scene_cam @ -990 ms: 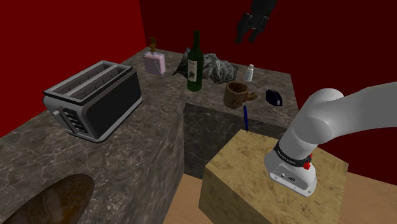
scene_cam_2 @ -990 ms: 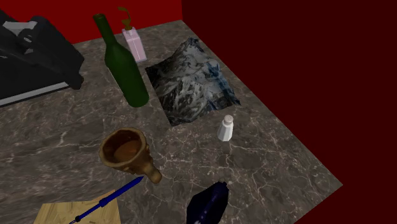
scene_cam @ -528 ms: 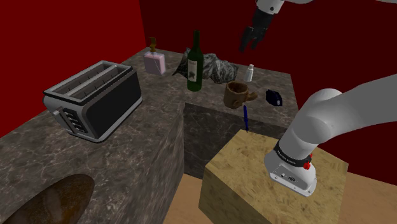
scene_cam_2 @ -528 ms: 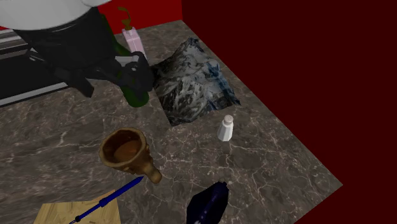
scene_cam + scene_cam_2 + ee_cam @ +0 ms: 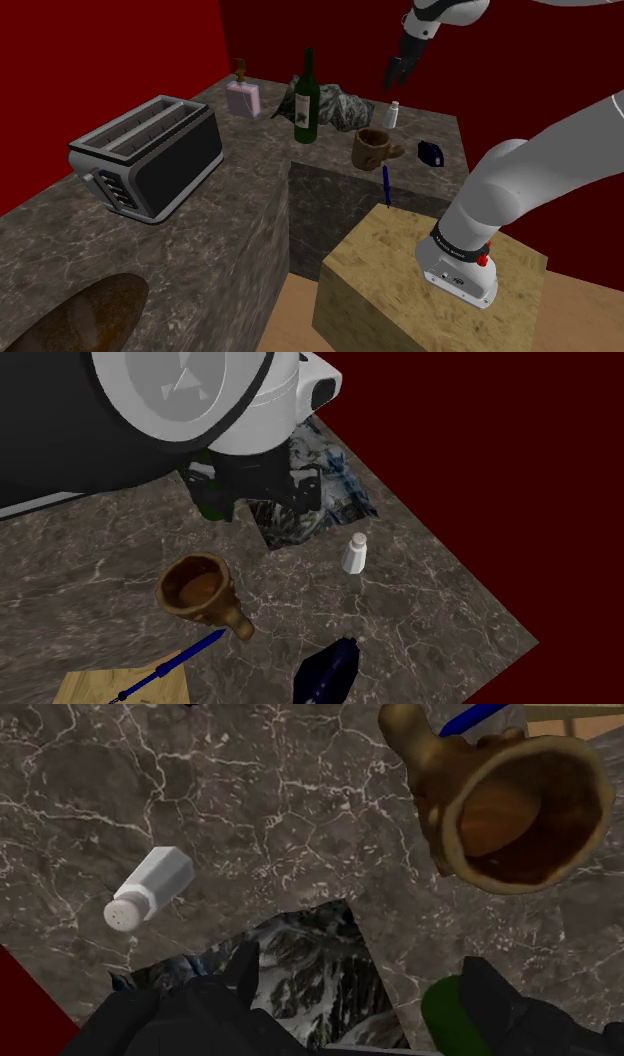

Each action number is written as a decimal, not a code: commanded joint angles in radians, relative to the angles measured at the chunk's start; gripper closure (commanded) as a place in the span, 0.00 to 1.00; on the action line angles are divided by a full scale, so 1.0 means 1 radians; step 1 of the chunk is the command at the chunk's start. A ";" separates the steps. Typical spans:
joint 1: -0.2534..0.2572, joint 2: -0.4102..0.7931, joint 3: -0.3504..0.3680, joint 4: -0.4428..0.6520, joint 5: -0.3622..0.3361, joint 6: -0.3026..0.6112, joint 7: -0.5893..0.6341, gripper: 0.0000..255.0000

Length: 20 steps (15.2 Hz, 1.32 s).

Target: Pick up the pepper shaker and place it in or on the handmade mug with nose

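Pincer (spread apart) above counter, white shaker, brown mug

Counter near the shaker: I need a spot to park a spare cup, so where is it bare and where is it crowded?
Bare counter lies between the brown mug and the white shaker, and from the shaker out to the counter's edge. Crowded: the green bottle, pink box and patterned cloth cluster at the far corner.
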 commanded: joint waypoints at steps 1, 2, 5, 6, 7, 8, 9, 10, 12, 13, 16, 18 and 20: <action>0.003 0.054 -0.045 0.013 0.002 0.033 -0.058 0.00; 0.007 0.087 -0.068 0.025 0.007 0.048 -0.087 0.00; 0.021 0.192 -0.137 0.069 0.038 0.090 -0.182 0.00; 0.026 0.230 -0.160 0.086 0.054 0.103 -0.216 0.00; 0.031 0.270 -0.182 0.105 0.073 0.115 -0.252 0.00; 0.035 0.311 -0.203 0.124 0.096 0.126 -0.290 0.00; 0.038 0.355 -0.223 0.145 0.123 0.136 -0.329 0.00; 0.039 0.400 -0.241 0.168 0.152 0.144 -0.370 0.00; 0.032 0.495 -0.269 0.217 0.221 0.155 -0.455 0.00; 0.024 0.544 -0.278 0.244 0.258 0.158 -0.498 0.00; 0.000 0.617 -0.275 0.276 0.314 0.170 -0.557 0.00; -0.004 0.635 -0.269 0.266 0.332 0.192 -0.569 0.00; -0.008 0.654 -0.264 0.256 0.352 0.214 -0.583 0.00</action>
